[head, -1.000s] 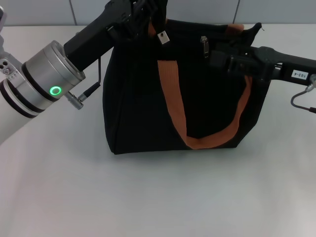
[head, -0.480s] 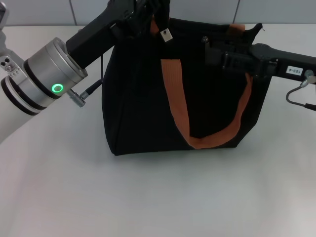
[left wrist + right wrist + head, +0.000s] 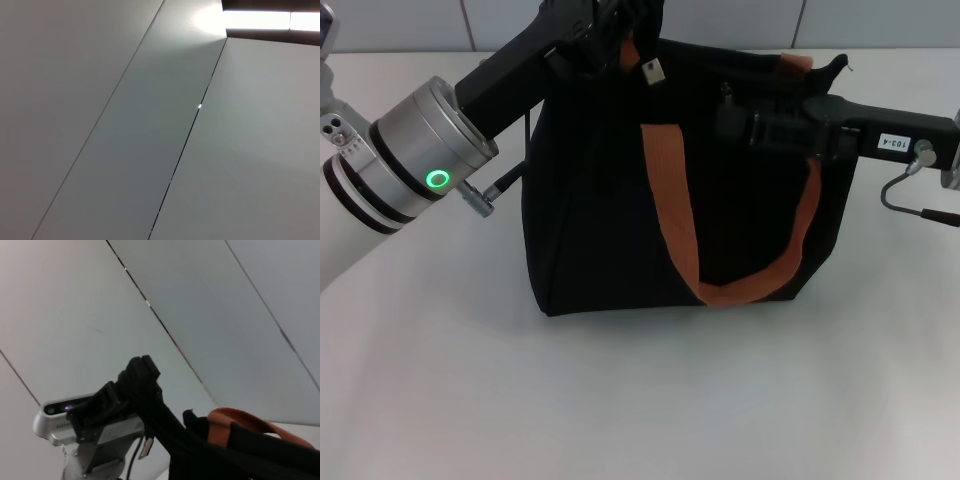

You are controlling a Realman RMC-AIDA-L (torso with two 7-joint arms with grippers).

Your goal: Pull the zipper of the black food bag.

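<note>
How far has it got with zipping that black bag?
Done: the left gripper holds up the black food bag's top corner. In hand: the right gripper sits at the zipper line along the top edge, the pull tab hidden. Left: most of the pull, it seems.

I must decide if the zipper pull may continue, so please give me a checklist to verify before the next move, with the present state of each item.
1. Left gripper is at the top left corner of the black food bag, steadying it: ok, though its fingers are hard to see.
2. Right gripper is at the zip line along the bag's top edge: ok.
3. Right gripper is shut on the zipper: cannot tell.
4. Bag stands upright on the table: ok.
5. Orange handle hangs down the front, clear of the zip line: ok.
6. Small pale tag is not the thing gripped: ok, it hangs free.
</note>
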